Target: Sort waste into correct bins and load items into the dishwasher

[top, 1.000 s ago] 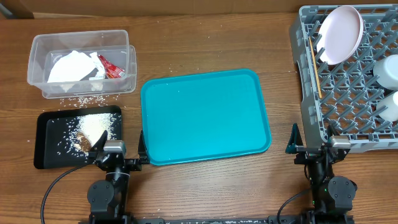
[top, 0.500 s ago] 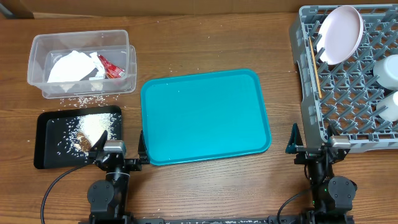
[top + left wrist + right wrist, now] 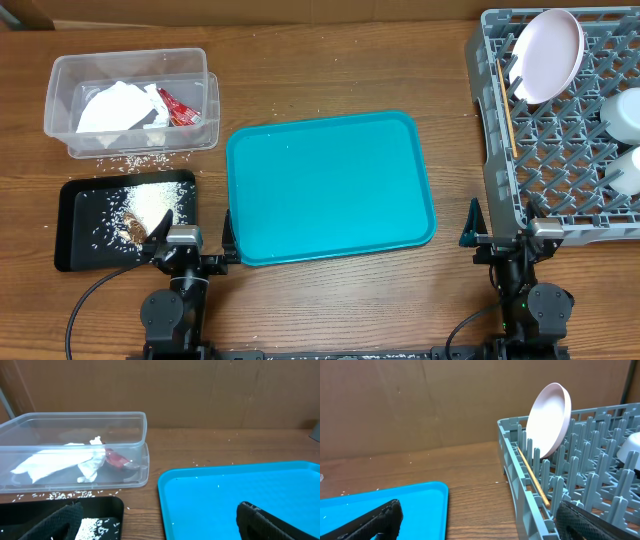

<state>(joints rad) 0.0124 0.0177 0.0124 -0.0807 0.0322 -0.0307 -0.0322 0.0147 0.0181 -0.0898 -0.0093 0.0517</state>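
Note:
The clear tub [image 3: 130,60] at the back left holds a white napkin [image 3: 110,108] and a red wrapper [image 3: 180,108]. The black tray [image 3: 80,240] holds rice and brown scraps [image 3: 148,208]. The grey rack [image 3: 490,150] at the right holds a white plate [image 3: 547,55] on edge, chopsticks [image 3: 507,105] and two white dishes [image 3: 622,112] at the frame edge. My left gripper [image 3: 195,240] is open and empty at the front edge, between black tray and teal tray. My right gripper [image 3: 507,240] is open and empty by the rack's front corner.
A bare teal tray [image 3: 330,185] lies in the middle. Loose rice grains [image 3: 130,160] lie on the wood between tub and black tray. A cardboard wall [image 3: 200,390] stands behind the table.

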